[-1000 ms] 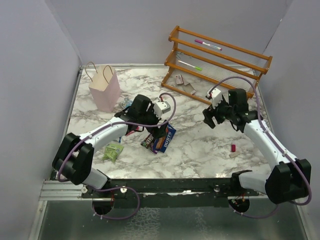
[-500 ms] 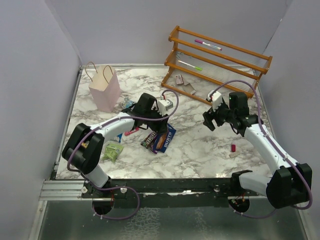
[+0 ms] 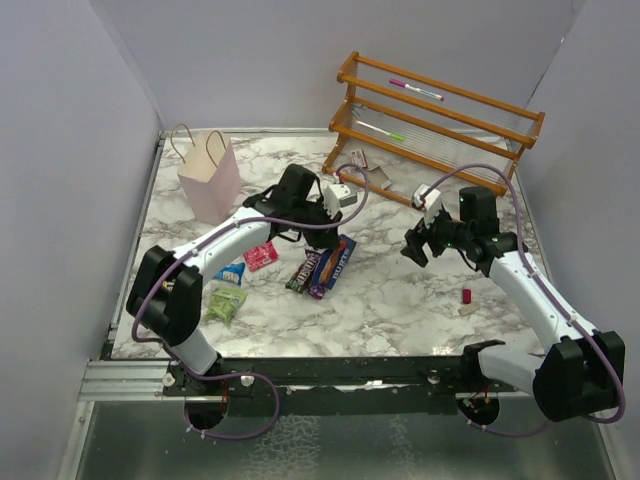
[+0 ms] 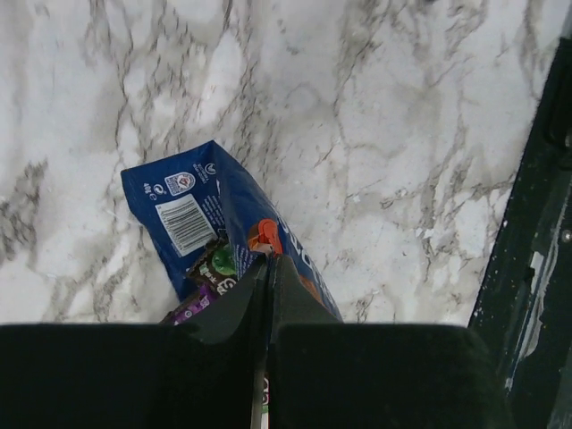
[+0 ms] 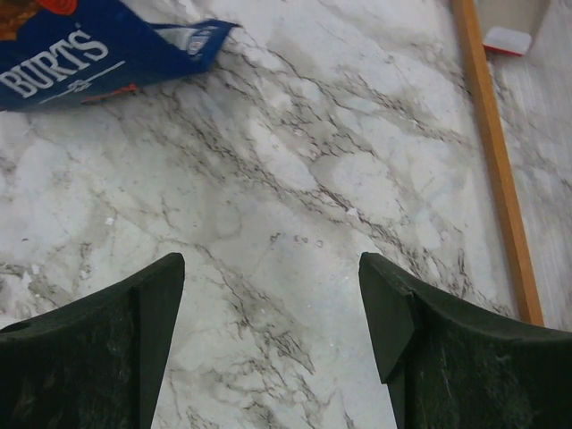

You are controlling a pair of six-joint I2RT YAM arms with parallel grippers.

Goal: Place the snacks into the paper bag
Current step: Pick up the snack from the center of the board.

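Note:
A big blue cookie bag point(image 3: 337, 262) lies mid-table with a dark brown candy bar point(image 3: 302, 271) at its left side. My left gripper point(image 3: 312, 243) is shut, pinching a raised fold of the blue cookie bag point(image 4: 192, 210); in the left wrist view the gripper point(image 4: 268, 259) has the candy bar point(image 4: 207, 277) just beside it. More snacks lie to the left: a red packet point(image 3: 260, 255), a blue-white one point(image 3: 232, 272) and a green one point(image 3: 225, 302). The pale pink paper bag point(image 3: 211, 180) stands upright at the back left. My right gripper point(image 3: 414, 246) hangs open over bare marble point(image 5: 273, 268), with the blue bag point(image 5: 89, 49) at its upper left.
An orange wooden rack point(image 3: 435, 120) with pink and green markers stands at the back right, its lower rail point(image 5: 496, 152) near my right gripper. Two small packets point(image 3: 370, 170) lie at its foot. A tiny red stub point(image 3: 466, 296) sits right of centre. Grey walls enclose the table.
My left gripper swung right and back, then shut on the blue cookie bag, which shifted and turned slightly. The red and blue-white packets are now uncovered. The right gripper barely moved.

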